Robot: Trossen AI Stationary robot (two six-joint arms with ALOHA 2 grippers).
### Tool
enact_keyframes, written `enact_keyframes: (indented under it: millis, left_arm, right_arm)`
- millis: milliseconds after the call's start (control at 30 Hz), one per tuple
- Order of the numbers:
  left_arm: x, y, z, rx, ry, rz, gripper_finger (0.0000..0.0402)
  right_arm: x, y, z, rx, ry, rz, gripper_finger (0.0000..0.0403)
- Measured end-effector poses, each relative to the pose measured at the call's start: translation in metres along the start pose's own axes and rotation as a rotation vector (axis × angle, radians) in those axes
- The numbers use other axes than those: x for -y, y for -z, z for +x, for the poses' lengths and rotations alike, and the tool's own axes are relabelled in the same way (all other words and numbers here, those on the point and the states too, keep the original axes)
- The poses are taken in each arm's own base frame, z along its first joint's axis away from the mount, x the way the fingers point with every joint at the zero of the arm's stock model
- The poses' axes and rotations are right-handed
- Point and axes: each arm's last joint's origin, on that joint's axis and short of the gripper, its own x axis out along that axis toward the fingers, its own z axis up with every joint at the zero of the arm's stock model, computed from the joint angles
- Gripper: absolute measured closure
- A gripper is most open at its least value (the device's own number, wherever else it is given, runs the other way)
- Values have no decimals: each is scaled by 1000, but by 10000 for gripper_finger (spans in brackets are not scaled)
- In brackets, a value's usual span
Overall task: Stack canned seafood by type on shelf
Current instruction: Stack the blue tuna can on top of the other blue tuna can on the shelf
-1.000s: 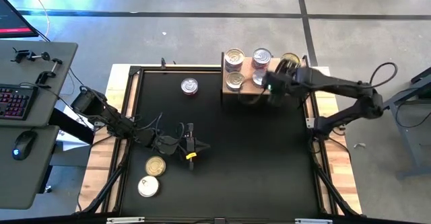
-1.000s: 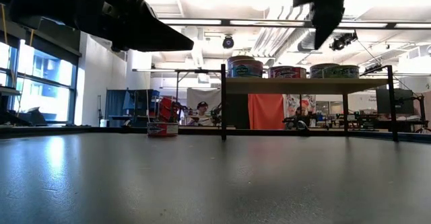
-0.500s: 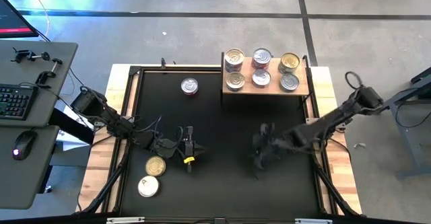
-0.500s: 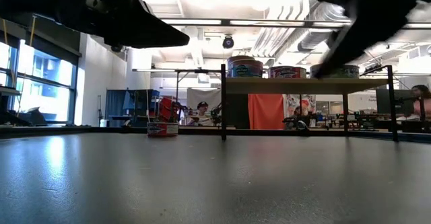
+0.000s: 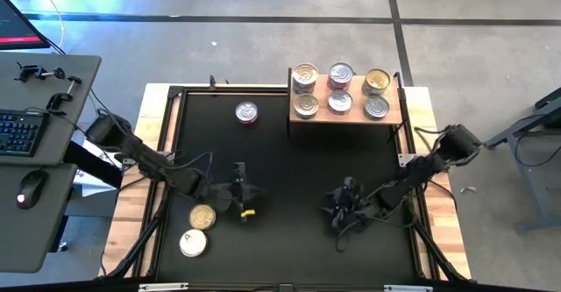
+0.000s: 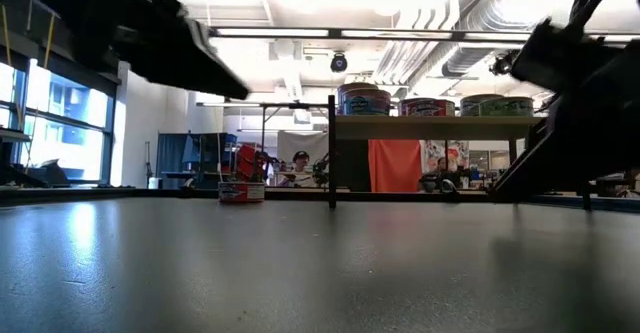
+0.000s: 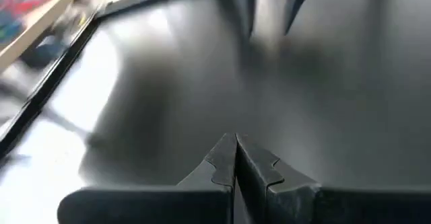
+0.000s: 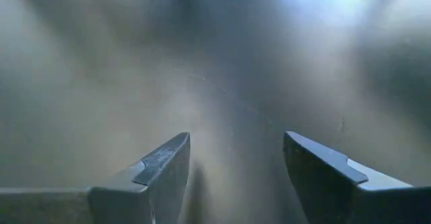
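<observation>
The shelf (image 5: 344, 117), a light-wood board on a black frame, stands at the table's far edge and carries six tins (image 5: 340, 89) in two rows; the low view shows the shelf (image 6: 455, 126) with the tins (image 6: 365, 100) on top. One silver-topped tin (image 5: 247, 112) stands on the table left of the shelf. A gold-topped tin (image 5: 202, 216) and a pale-topped tin (image 5: 194, 243) sit at the near left. My left gripper (image 5: 244, 197) is shut and hovers right of the gold tin. My right gripper (image 5: 338, 215) is open and low over bare table at the near right.
The black table (image 5: 289, 160) has a raised frame around it. A desk with a keyboard (image 5: 19, 132) and a mouse (image 5: 31, 188) stands off its left side. Bare table lies between the two grippers and in front of the shelf.
My right gripper has left the shelf's right end and swung toward the table's near edge, dropping low over the near-right table. The two tins at the shelf's right end, which the gripper covered before, now show. My left arm has hardly moved.
</observation>
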Motion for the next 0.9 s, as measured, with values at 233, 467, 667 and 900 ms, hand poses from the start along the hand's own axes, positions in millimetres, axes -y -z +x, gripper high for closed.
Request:
enact_keyframes:
  millis: [233, 467, 667, 900]
  left_arm:
    - [-9, -18, -52, -329, -45, -92, 402]
    - [2, -10, -94, -647, 53, -347, 402]
    - [25, 3, -116, -901, 121, -560, 402]
    - [48, 12, -147, -1017, 135, -717, 402]
  right_arm:
    - [1, 4, 28, 42, 19, -26, 176]
    - [3, -1, 45, 113, 14, -43, 176]
    - [6, -6, 49, 126, 30, -74, 176]
    - [11, -8, 52, 127, 48, -80, 176]
